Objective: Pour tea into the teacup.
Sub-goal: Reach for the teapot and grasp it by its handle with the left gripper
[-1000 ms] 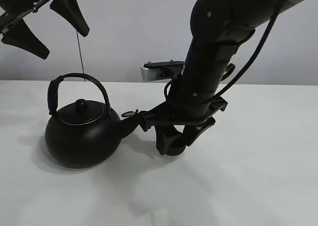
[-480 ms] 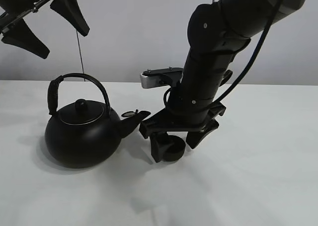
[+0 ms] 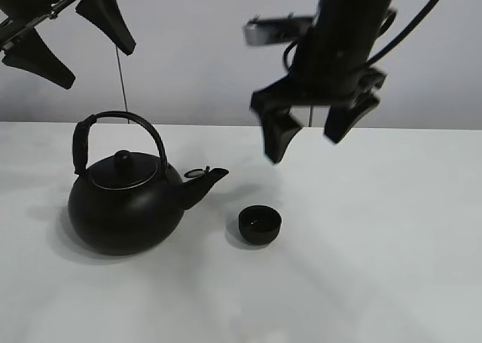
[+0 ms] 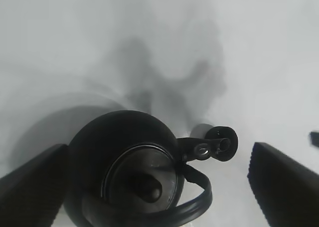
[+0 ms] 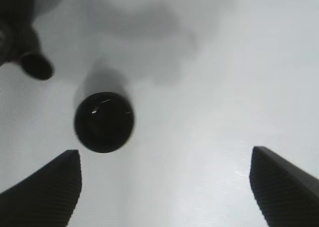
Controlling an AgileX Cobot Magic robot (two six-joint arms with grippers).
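Note:
The small black teacup (image 3: 260, 225) stands upright on the white table (image 3: 392, 237), just right of the spout of the big black kettle (image 3: 124, 200). My right gripper (image 3: 305, 141) is open and empty, raised well above the cup and slightly behind it. In the right wrist view the teacup (image 5: 103, 121) lies below the open right gripper (image 5: 164, 162), with the kettle spout (image 5: 35, 65) beside it. My left gripper (image 3: 94, 60) is open and empty, high above the kettle. The left wrist view looks down on the kettle (image 4: 129, 172) between the spread fingers (image 4: 281, 182).
The kettle's arched handle (image 3: 120, 118) stands upright over its lid. A thin dark seam in the wall shows behind the kettle. The white table runs back to a grey wall (image 3: 196, 49).
My right gripper has let go of the teacup, opened and risen well above the table. The cup now stands alone by the spout. The left arm and kettle have not moved.

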